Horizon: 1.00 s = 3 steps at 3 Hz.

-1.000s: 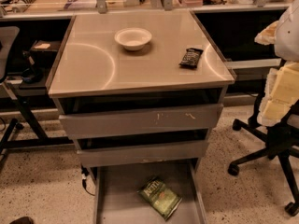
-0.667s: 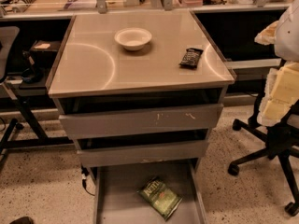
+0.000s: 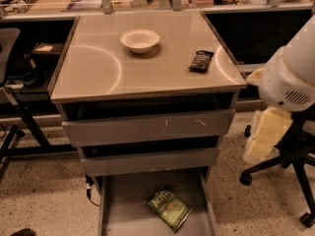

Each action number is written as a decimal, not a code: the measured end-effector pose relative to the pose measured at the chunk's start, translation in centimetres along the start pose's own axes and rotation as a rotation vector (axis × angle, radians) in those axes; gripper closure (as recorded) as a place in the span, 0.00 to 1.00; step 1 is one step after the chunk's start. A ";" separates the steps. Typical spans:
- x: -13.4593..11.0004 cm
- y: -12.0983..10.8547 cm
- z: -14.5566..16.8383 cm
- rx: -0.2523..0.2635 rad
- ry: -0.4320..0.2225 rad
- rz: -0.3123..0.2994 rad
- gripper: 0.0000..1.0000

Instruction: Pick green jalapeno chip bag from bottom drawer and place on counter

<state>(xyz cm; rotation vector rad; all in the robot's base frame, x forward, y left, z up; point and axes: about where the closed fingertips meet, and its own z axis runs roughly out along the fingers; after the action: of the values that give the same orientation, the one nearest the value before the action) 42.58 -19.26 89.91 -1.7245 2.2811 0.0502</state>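
Cabinet: counter (image 3: 98, 68) is the biggest thing, glossy beige top w/ pale arc marks, filling the upper middle of the view. Speckled floor (image 3: 44, 191) spreads around the base.

Bottom drawer (image 3: 125, 208) is pulled right out toward the camera, flat grey inside, front edge cut off by the btm of the view. Above it sit two more grey drawers, top drawer (image 3: 147, 127) and mid drawer (image 3: 147, 160), each w/ a dark gap over its front.

Robot arm (image 3: 295, 73): white housing w/ vent slots, coming in from the R edge, level w/ the counter edge and just R of the cabinet. Black office chair (image 3: 295, 161) stands below and behind it, wheeled legs on the floor.

Gripper (image 3: 263, 136): pale cream, hanging under the white housing, R of the cabinet at about mid-drawer height, well apart from the bottom drawer's contents and holding nothing visible. Apart or together: apart.

Bowl (image 3: 140, 40): white, upright, back-ctr of counter.

Bag (image 3: 168, 208): green, crinkly, pale lettering, lying flat on the bottom drawer floor, R of ctr, turned diagonally, not on the counter.

Packet (image 3: 201, 61): small, dark, lying on the counter's R side, near the R edge, well apart from the bowl.
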 end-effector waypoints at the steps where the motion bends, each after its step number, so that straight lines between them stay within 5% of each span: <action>1: 0.5 2.2 7.5 -0.097 0.031 0.006 0.00; 3: 0.8 2.9 10.1 -0.129 0.031 0.012 0.00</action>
<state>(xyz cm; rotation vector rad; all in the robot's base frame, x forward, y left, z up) 41.68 -17.22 79.67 -1.7852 2.3572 0.1778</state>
